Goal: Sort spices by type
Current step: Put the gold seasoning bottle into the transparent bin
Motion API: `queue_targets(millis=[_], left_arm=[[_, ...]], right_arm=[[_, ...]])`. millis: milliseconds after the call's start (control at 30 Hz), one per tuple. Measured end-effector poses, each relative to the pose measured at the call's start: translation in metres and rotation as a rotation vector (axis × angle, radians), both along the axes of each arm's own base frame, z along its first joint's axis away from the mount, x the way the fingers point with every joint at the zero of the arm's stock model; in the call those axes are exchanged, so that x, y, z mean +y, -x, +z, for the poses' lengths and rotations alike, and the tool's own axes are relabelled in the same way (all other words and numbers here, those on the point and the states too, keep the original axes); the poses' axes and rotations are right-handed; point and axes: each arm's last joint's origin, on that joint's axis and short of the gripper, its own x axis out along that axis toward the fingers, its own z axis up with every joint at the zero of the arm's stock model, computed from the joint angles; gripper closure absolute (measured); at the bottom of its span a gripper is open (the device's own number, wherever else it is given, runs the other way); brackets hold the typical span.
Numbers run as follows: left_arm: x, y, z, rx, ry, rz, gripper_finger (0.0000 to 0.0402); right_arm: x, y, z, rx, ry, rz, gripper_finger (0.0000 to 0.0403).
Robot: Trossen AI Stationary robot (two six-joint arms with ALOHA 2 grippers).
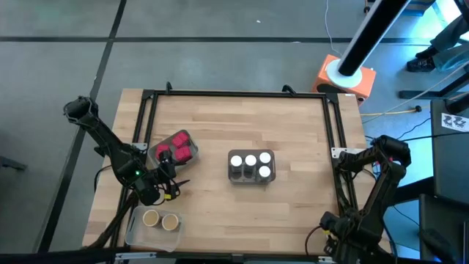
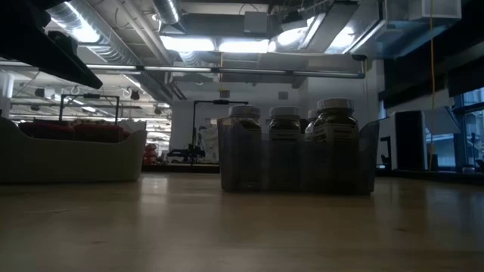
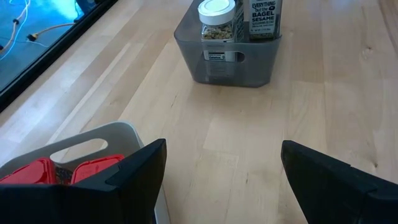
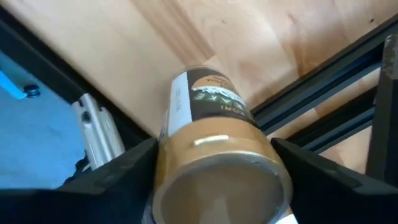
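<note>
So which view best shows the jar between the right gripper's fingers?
The right wrist view: the tan-lidded jar fills it, lying between the right gripper's fingers, lid toward the camera. The high view shows only that arm folded at the table's right edge; the low and left wrist views miss the jar.

Four white-lidded jars (image 1: pixel 250 160) are stood upright in the grey tray at mid-desk. Three red-lidded containers (image 1: pixel 178 147) are laid in a light grey tray. Two tan-lidded jars (image 1: pixel 160 219) are stood in a clear tray; a third tan-lidded jar (image 4: pixel 214 158) is seen between the right tool's fingers.
</note>
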Motion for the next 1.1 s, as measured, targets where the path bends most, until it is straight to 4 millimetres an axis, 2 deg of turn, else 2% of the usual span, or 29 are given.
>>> queue_targets(millis=[100, 367, 533, 800, 1100], left_arm=[[0.000, 0.000, 0.000, 0.001, -0.001, 0.000, 0.0100], [0.000, 0.000, 0.000, 0.000, 0.001, 0.000, 0.0100], [0.000, 0.000, 0.000, -0.001, 0.000, 0.000, 0.0100], [0.000, 0.000, 0.000, 0.000, 0.000, 0.000, 0.0100], [0.000, 0.000, 0.000, 0.000, 0.000, 0.000, 0.0100]], right_arm=[[-0.002, 0.001, -0.003, 0.008, 0.002, 0.002, 0.0122], [-0.005, -0.006, -0.002, -0.037, 0.010, -0.005, 0.0124], [-0.013, -0.023, -0.001, -0.115, 0.015, 0.039, 0.0107], [-0.026, -0.048, -0.002, -0.141, 0.016, 0.074, 0.0124], [-0.054, -0.092, -0.001, -0.187, -0.020, 0.104, 0.0115]])
